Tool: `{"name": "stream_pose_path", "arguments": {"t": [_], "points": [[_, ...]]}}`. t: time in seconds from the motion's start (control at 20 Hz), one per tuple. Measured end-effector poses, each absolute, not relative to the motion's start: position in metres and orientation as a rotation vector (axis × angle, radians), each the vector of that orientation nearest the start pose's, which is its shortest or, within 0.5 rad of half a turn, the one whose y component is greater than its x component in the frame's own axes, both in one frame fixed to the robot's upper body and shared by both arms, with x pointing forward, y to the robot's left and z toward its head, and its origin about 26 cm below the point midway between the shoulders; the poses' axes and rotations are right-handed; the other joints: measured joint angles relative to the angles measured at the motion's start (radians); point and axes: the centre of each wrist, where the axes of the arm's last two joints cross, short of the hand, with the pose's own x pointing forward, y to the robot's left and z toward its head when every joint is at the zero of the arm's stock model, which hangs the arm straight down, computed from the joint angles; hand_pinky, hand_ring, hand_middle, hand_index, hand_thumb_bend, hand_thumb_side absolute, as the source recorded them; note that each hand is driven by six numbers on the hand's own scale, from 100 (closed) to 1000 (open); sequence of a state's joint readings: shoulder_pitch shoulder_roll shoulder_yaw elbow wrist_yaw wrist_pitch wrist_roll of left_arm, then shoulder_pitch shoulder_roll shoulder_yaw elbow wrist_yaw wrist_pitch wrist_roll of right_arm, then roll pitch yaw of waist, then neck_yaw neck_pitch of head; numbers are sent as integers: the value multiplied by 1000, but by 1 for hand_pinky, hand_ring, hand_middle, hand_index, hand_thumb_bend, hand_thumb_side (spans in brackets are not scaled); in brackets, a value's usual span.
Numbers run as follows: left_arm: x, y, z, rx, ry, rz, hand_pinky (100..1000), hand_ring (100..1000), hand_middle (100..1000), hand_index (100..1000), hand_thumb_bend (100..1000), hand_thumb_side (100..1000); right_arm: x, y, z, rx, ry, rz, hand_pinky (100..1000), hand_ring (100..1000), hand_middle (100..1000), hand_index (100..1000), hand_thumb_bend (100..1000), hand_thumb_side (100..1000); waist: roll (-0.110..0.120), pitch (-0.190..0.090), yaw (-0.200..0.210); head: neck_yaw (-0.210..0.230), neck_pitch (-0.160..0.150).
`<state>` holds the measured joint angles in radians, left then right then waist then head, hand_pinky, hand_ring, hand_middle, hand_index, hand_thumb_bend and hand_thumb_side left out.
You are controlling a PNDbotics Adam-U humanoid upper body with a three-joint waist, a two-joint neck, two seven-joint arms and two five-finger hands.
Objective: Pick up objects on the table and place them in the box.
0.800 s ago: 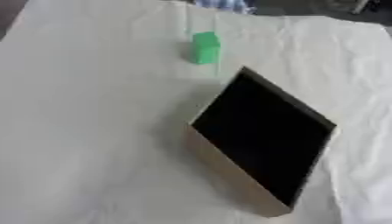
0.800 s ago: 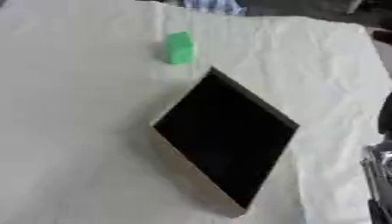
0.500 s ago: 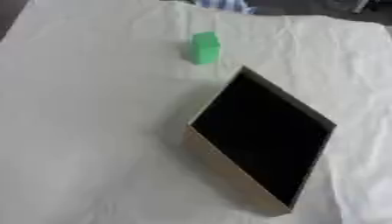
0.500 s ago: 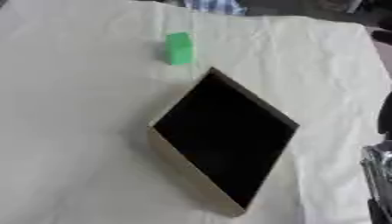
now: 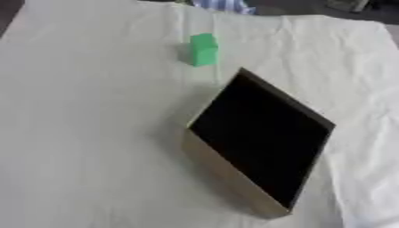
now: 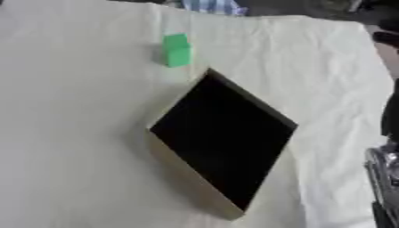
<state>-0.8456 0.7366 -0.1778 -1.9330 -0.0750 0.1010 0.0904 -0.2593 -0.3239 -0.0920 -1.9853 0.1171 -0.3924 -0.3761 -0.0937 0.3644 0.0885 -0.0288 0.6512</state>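
A small green block [image 5: 203, 50] stands on the white cloth at the far middle of the table. Just nearer than it lies an open tan box [image 5: 226, 173] with a dark inside [image 5: 261, 138], turned so one corner points at the block. Block and box are a short way apart. A black and silver piece of my right arm [image 6: 385, 171] shows at the right edge of the right eye view. My left hand shows in neither view.
A wrinkled white cloth [image 5: 86, 133] covers the table, with wide bare stretches left of the box. Beyond the far edge [image 5: 311, 15] lies a blue-and-white striped thing [image 5: 226, 5] and dark floor.
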Motion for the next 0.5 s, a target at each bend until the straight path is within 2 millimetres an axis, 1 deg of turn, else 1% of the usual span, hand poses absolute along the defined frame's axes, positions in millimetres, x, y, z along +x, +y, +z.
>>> {"name": "stream_pose_path", "arguments": {"t": [0.2, 0.35, 0.5], "points": [[330, 220, 375, -893, 3203, 1278, 581, 650, 651, 785, 105, 580, 297, -287, 193, 593, 3514, 35, 668, 699, 624, 791, 100, 783, 1, 0, -5, 3, 4], [354, 210, 376, -1010, 3118, 1470, 589, 656, 657, 794, 112, 590, 296, -286, 192, 587, 3521, 23, 668, 698, 623, 791, 100, 785, 3, 0, -10, 7, 5], [379, 200, 375, -1105, 3052, 1614, 594, 660, 661, 800, 114, 600, 296, -286, 192, 586, 3523, 16, 668, 698, 623, 791, 100, 787, 5, 0, -20, 13, 5]]}}
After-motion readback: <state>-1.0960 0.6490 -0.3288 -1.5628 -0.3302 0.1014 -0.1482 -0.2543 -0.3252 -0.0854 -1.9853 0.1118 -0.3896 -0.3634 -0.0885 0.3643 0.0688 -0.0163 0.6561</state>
